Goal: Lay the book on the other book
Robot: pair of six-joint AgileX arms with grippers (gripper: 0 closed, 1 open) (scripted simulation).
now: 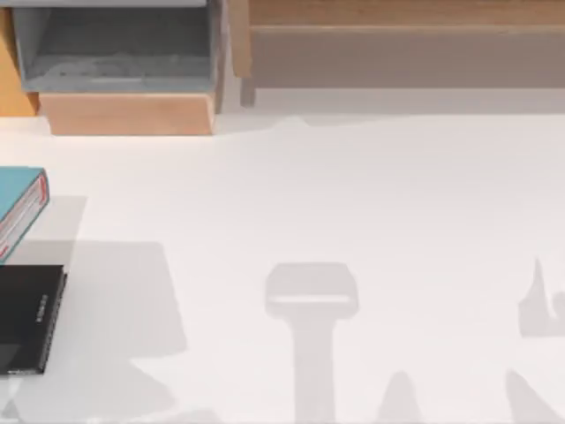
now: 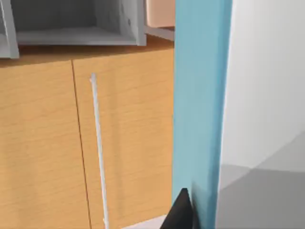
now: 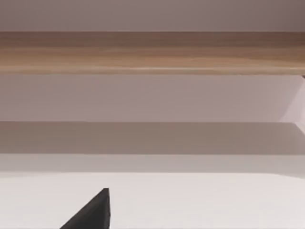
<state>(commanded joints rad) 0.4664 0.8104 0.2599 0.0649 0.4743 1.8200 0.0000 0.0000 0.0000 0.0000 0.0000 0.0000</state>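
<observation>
**The blue book could slip or land crooked**

In the left wrist view, one dark fingertip of the left gripper [image 2: 183,212] sits right against the flat blue cover of the book [image 2: 200,95]. The other finger is hidden, so I cannot tell if the jaws are closed on the book or just beside it. The book stands like a tall blue strip in front of a wooden cupboard [image 2: 71,143] with a thin white handle [image 2: 97,152].

Seen from above, the book [image 1: 19,208] is at the far left edge of the table [image 1: 353,221], with its red-and-white spine showing. The black book [image 1: 26,316] lies flat just beside it, nearer to the camera. They look close but not stacked yet.

What could go wrong? If the hold is only near one edge, the thick book may tip or slide out. If it comes down off-centre, it could hang over the black book or push it off the table's left side.

The right gripper [image 3: 90,214] waits over bare table, facing a wooden shelf [image 3: 152,52]; I cannot tell if it is open.
</observation>
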